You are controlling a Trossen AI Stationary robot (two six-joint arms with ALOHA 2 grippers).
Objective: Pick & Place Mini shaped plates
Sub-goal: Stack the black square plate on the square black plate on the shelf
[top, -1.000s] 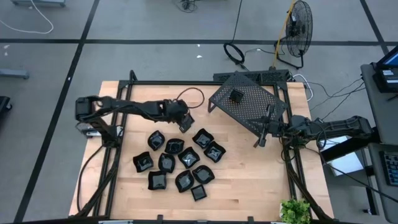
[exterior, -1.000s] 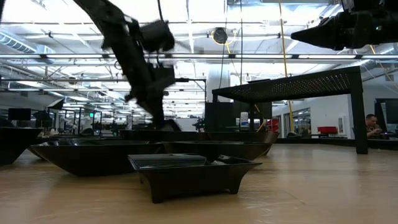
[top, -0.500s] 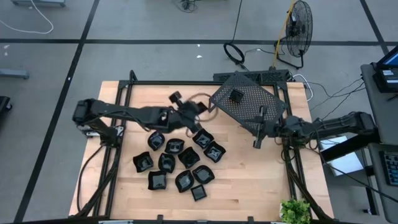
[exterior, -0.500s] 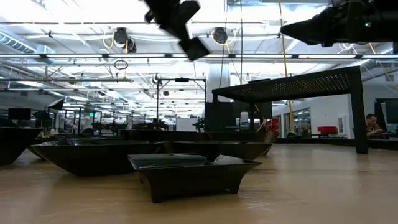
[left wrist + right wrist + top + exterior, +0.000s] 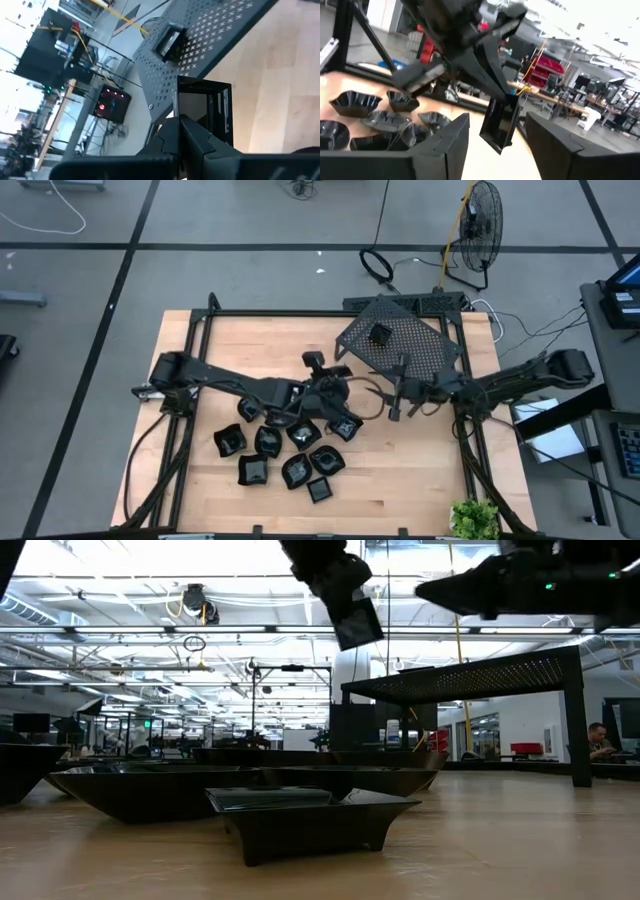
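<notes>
Many black plates (image 5: 285, 442) crowd the wooden table (image 5: 400, 470).

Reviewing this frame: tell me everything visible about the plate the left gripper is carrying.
The held plate is a small glossy black square dish with a raised rim, looking like hard plastic or glazed ware. The left gripper is shut on one edge, so it is held tilted on edge in the air, above the table, short of the perforated rack. The right gripper, jaws open, faces it; nothing else touches it.

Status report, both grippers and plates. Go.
Left gripper shut on square plate, aloft near rack. Right gripper open, facing it. One other plate on rack, rest on table. Nothing between.
</notes>
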